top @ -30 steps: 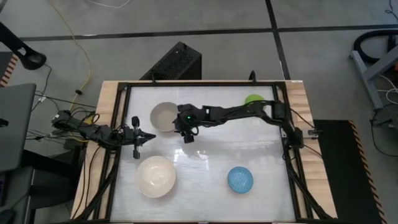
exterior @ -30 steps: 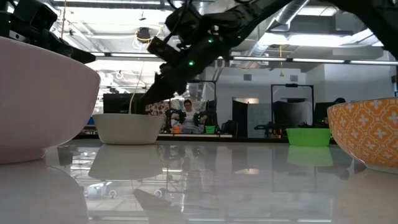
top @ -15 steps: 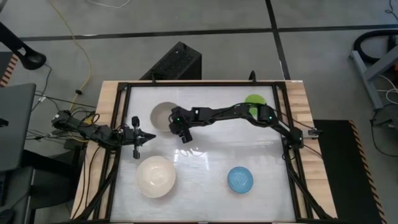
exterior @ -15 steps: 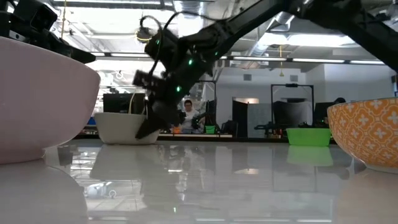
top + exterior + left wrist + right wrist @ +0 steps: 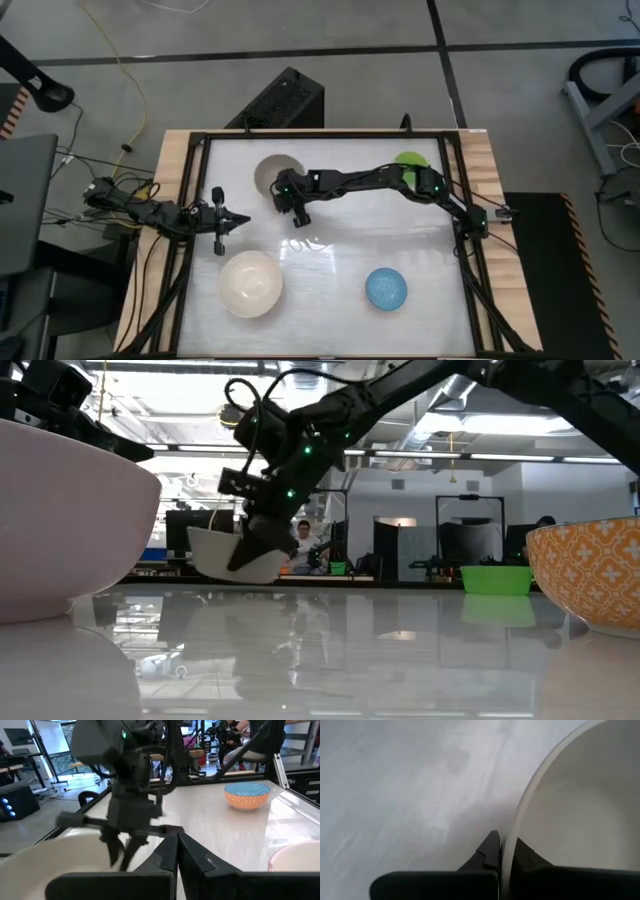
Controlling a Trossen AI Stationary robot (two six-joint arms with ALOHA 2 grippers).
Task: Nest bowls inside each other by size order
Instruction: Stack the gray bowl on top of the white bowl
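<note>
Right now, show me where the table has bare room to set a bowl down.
Bare: the middle, between cream-white bowl and light blue bowl, and the strip between blue and green bowl. Crowded: the far left, where the right end effector grips the beige-grey bowl near the left end effector.

Right arm: reaching from its base at the table's 3 o'clock edge across toward 11 o'clock, elbow bent near 1 o'clock.
Right gripper (image 5: 290, 205): pinching the rim of the beige-grey bowl (image 5: 272, 173), one finger inside and one outside, holding it tilted and clear of the table.
Left arm: waiting at the 9 o'clock edge, lying low.
Left gripper (image 5: 219, 233): fingers pressing together, gripping nothing.
</note>
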